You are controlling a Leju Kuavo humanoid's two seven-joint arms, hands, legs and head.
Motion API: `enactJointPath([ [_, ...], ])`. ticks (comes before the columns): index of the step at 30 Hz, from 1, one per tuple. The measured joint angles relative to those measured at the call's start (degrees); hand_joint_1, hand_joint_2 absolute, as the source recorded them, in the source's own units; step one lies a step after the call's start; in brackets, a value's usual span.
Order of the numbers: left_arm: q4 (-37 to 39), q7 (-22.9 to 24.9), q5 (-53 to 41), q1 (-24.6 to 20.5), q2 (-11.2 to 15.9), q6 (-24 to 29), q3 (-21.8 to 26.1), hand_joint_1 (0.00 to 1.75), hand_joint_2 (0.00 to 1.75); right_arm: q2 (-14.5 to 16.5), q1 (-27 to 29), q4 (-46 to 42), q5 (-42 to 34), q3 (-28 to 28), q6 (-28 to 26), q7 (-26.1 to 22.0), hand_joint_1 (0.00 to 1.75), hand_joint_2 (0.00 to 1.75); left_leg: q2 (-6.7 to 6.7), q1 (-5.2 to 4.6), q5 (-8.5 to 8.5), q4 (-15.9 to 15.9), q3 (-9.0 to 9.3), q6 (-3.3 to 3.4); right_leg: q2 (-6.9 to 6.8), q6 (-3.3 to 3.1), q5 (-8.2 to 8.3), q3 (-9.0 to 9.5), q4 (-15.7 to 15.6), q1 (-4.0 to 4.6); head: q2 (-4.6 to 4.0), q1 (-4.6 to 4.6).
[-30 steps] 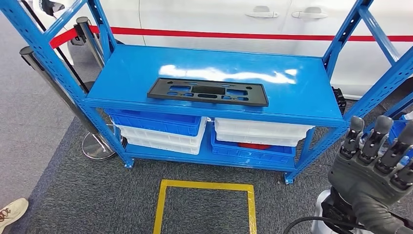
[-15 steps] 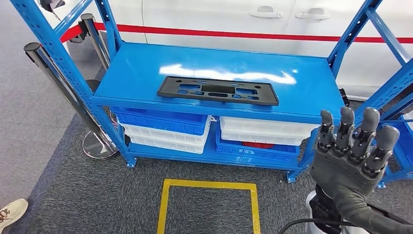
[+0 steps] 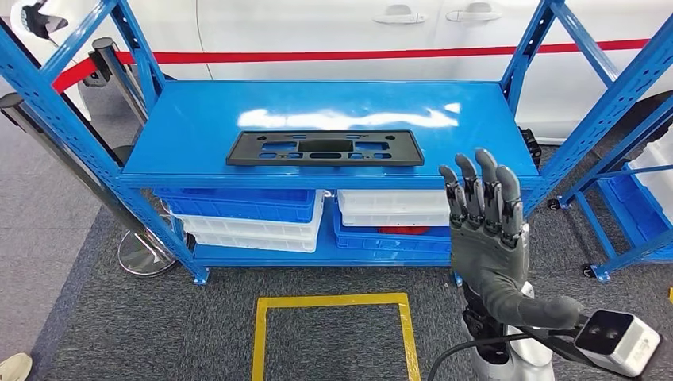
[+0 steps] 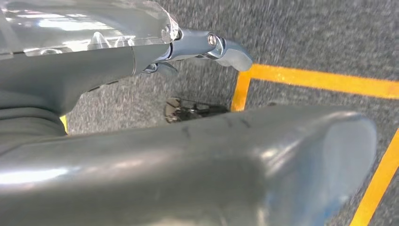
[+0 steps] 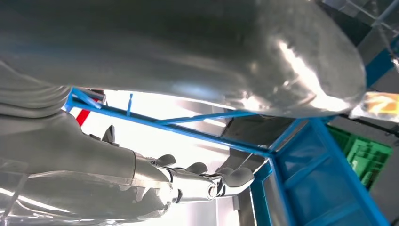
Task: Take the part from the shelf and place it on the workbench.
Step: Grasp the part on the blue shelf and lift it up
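At the far left two shiny stanchion posts [image 3: 119,67] stand on the grey carpet [image 3: 103,333], one on a round metal base, with a red belt running off behind them. A pale shoe tip [image 3: 12,367] of a person shows at the near left corner. The blue shelf [image 3: 198,119] fills the middle of the head view, its top deck glossy with glare. The part [image 3: 324,148], a flat black frame pierced with cut-outs, lies flat on that top deck, near the front edge and about midway across, touched by nothing. Under the deck, on the lower level, stacked bins sit in two piles: on the left a blue bin [image 3: 238,204] on top of white bins [image 3: 254,232]; on the right a white bin [image 3: 393,208] on top of a blue bin [image 3: 389,240], with something red [image 3: 409,231] showing in the gap between them, too hidden to name. The insides of the other bins cannot be seen. On the carpet in front of the shelf a square of yellow tape [image 3: 332,301] is marked out. The left robot hand [image 4: 207,47] hangs over carpet and yellow tape; it is open. To the right, the right robot hand [image 3: 482,230] is raised in front of the shelf's right front edge, fingers [image 3: 486,178] straight and slightly apart, holding nothing, well apart from the part. A second blue rack [image 3: 627,198] stands at the far right. A white car body with the red belt stretched in front of it runs behind everything
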Motion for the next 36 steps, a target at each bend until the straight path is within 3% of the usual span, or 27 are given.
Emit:
enactJointPath([
  [2, 0.0, 0.2, 0.4, 0.0, 0.0, -0.1, 0.4, 0.00, 0.00, -0.4, -0.5, 0.6, 0.3, 1.4, -1.0, 0.0, 0.00, 0.00, -0.32, 0.06, 1.84, -5.2, 2.25, 0.37, 0.15, 0.76, -0.44, -0.35, 0.8, 0.03, 0.00, 0.03],
  [5, 0.0, 0.6, 0.8, 0.0, 0.0, -0.2, 0.9, 0.00, 0.00, -1.0, -0.8, 1.1, 0.4, 3.0, -2.0, 0.0, 0.00, 0.00, -0.51, -0.14, 1.98, -5.9, 2.22, 1.65, 0.19, 1.62, -0.48, -0.70, 1.0, 0.11, 0.00, 0.09],
  [7, 0.0, 0.8, 0.9, 0.0, 0.0, -0.3, 1.1, 0.00, 0.00, -1.4, -1.1, 1.2, 0.4, 3.7, -2.4, 0.0, 0.00, 0.00, -0.41, 0.00, 2.23, -6.2, 2.26, 2.37, -0.03, 2.18, -1.75, -1.39, 2.6, -0.02, 0.00, 0.16],
  [10, 0.0, 0.9, 1.1, -0.1, 0.0, -0.3, 1.3, 0.00, 0.00, -2.0, -1.3, 1.5, 0.4, 4.3, -2.6, 0.0, 0.00, 0.00, -0.20, 0.01, 2.28, -6.4, 2.16, 2.95, -0.40, 2.87, -6.91, -6.17, 12.7, -0.25, 0.00, 0.27],
  [11, 0.0, 0.9, 1.2, -0.1, 0.1, -0.3, 1.5, 0.00, 0.00, -2.2, -1.3, 1.7, 0.4, 4.5, -2.7, 0.0, 0.00, 0.00, -0.15, -0.05, 2.26, -6.4, 2.14, 3.00, -0.43, 2.97, -7.90, -7.82, 16.0, -0.28, 0.00, 0.27],
  [12, 0.0, 1.0, 1.2, -0.1, 0.1, -0.3, 1.6, 0.00, 0.00, -2.3, -1.3, 1.8, 0.4, 4.7, -3.0, 0.0, 0.00, 0.00, -0.12, -0.09, 2.22, -6.4, 2.16, 3.02, -0.45, 2.97, -7.88, -8.68, 17.5, -0.28, 0.00, 0.27],
  [13, 0.0, 1.1, 1.3, 0.0, 0.0, -0.4, 1.7, 0.00, 0.00, -2.5, -1.3, 1.9, 0.5, 4.8, -3.2, 0.0, 0.00, 0.00, -0.11, -0.13, 2.19, -6.4, 2.25, 3.02, -0.46, 2.84, -6.70, -8.42, 16.8, -0.26, 0.00, 0.27],
  [15, 0.0, 1.2, 1.3, 0.0, 0.0, -0.4, 1.8, 0.00, 0.00, -2.7, -1.3, 2.1, 0.6, 5.3, -3.6, 0.0, 0.00, 0.00, -0.13, -0.21, 2.08, -6.4, 2.56, 2.93, -0.53, 2.14, -2.40, -4.88, 9.4, -0.08, 0.00, 0.28],
  [17, 0.1, 1.2, 1.2, -0.1, -0.1, -0.5, 1.8, 0.00, 0.00, -2.9, -1.4, 2.1, 0.8, 5.8, -4.0, 0.0, 0.00, 0.00, -0.13, -0.37, 1.94, -6.4, 2.66, 2.56, -0.83, 1.32, -0.08, -1.62, 2.5, 0.41, 0.00, 0.29],
  [19, 0.1, 1.3, 1.2, -0.1, -0.2, -0.5, 1.8, 0.00, 0.00, -3.0, -1.4, 2.1, 1.0, 6.2, -4.3, -0.1, 0.00, 0.00, -0.03, -0.39, 1.89, -6.5, 2.64, 1.91, -0.93, 0.90, -0.28, -1.03, 0.8, 0.81, 0.00, 0.31],
  [22, 0.1, 1.4, 1.2, -0.2, -0.1, -0.5, 1.9, 0.00, 0.00, -3.2, -1.4, 2.1, 1.2, 6.6, -4.4, -0.1, 0.00, 0.00, 0.06, -0.50, 1.15, -6.0, 2.83, 0.98, -0.75, 0.23, 0.15, -0.21, -0.4, 0.36, 0.00, 0.29],
  [24, 0.1, 1.4, 1.2, -0.2, -0.1, -0.5, 1.9, 0.00, 0.00, -3.3, -1.4, 2.1, 1.2, 6.9, -4.4, -0.1, 0.00, 0.00, -0.04, -0.43, -1.70, -0.7, 0.44, 0.68, -0.80, -0.23, 0.27, 0.43, -1.1, 0.09, 0.00, 0.23],
  [26, 0.1, 1.5, 1.0, -0.1, 0.0, -0.6, 2.0, 0.00, 0.00, -3.3, -1.3, 2.3, 1.2, 7.1, -4.5, -0.1, 0.00, 0.00, -0.07, -0.37, -4.75, 6.9, -3.62, 0.42, -0.76, -0.55, 0.00, 0.56, -1.0, 0.19, 0.00, 0.20],
  [27, 0.1, 1.6, 1.0, 0.0, 0.0, -0.6, 2.0, 0.00, 0.00, -3.4, -1.3, 2.4, 1.3, 7.2, -4.6, -0.1, 0.00, 0.00, -0.07, -0.35, -4.99, 9.0, -4.92, 0.33, -0.69, -0.60, -0.19, 0.65, -0.9, 0.26, 0.00, 0.19],
  [28, 0.1, 1.7, 1.0, 0.0, 0.0, -0.7, 2.1, 0.00, 0.00, -3.4, -1.3, 2.5, 1.3, 7.3, -4.7, -0.1, 0.00, 0.00, -0.07, -0.35, -3.97, 8.7, -5.06, 0.30, -0.59, -0.56, -0.40, 0.80, -0.8, 0.29, 0.00, 0.19],
  [29, 0.1, 1.7, 1.0, 0.1, 0.0, -0.8, 2.1, 0.00, 0.00, -3.4, -1.3, 2.6, 1.3, 7.4, -4.9, -0.1, 0.00, 0.00, -0.07, -0.35, -2.07, 6.5, -4.19, 0.33, -0.48, -0.46, -0.69, 1.04, -0.7, 0.30, 0.00, 0.19],
  [30, 0.1, 1.7, 1.0, 0.1, 0.1, -0.9, 2.1, 0.00, 0.00, -3.4, -1.3, 2.7, 1.4, 7.5, -5.1, -0.1, 0.00, 0.00, -0.07, -0.35, 0.30, 2.4, -2.40, 0.46, -0.40, -0.31, -1.08, 1.36, -0.5, 0.30, 0.00, 0.19],
  [32, 0.1, 1.8, 1.1, 0.0, 0.2, -1.0, 2.1, 0.00, 0.00, -3.4, -1.4, 2.9, 1.5, 7.7, -5.5, -0.1, 0.00, 0.00, -0.12, -0.54, 2.67, -4.3, 0.87, 1.03, -0.30, 0.23, -1.86, 1.79, -0.1, 0.45, 0.00, 0.21],
  [33, 0.1, 1.8, 1.2, -0.1, 0.3, -1.1, 2.1, 0.00, 0.00, -3.4, -1.5, 2.9, 1.6, 7.9, -5.8, -0.1, 0.00, 0.00, -0.15, -0.64, 2.86, -6.1, 1.76, 1.39, -0.27, 0.55, -2.15, 1.89, 0.0, 0.49, 0.00, 0.24],
  [36, 0.1, 1.8, 1.3, -0.1, 0.3, -1.2, 2.2, 0.00, 0.00, -3.5, -1.8, 3.1, 1.8, 8.5, -6.4, -0.1, 0.00, 0.00, -0.27, -0.60, 2.35, -6.9, 2.43, 2.42, -0.20, 1.44, -2.29, 2.04, 0.6, 0.47, 0.00, 0.25],
])
